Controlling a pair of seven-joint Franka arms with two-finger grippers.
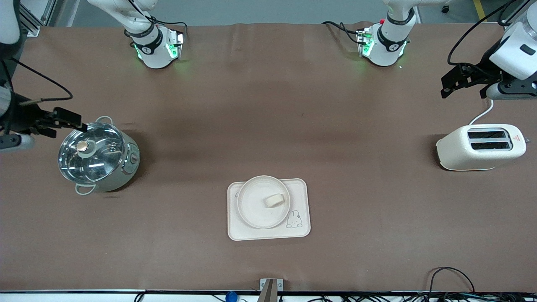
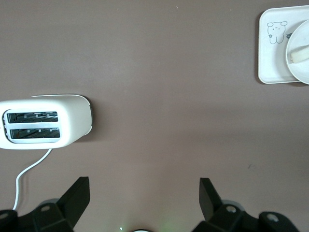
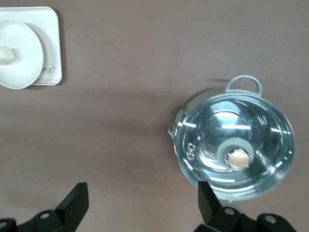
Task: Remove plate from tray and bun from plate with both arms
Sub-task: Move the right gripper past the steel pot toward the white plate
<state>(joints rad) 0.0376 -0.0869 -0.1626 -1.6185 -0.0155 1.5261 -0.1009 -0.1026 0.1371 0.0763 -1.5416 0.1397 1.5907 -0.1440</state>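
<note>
The round cream plate [image 1: 254, 197] lies on the rectangular tray [image 1: 302, 228] with the rabbit drawing, at the table's middle, near the front camera. The pale bun [image 1: 274, 200] lies on the plate. Plate [image 2: 303, 65], bun [image 2: 299, 53] and tray [image 2: 270, 63] show at the edge of the left wrist view. They also show in the right wrist view: plate [image 3: 24, 65], bun [image 3: 6, 54], tray [image 3: 50, 29]. My left gripper [image 1: 451, 84] [image 2: 144, 193] is open and empty, in the air by the toaster. My right gripper [image 1: 63, 123] [image 3: 142, 198] is open and empty, in the air beside the pot.
A pale grey-green pot with a glass lid [image 1: 98, 155] [image 3: 234, 152] stands at the right arm's end of the table. A cream toaster [image 1: 482, 147] [image 2: 43, 121] with a white cord stands at the left arm's end. The brown table spreads between them.
</note>
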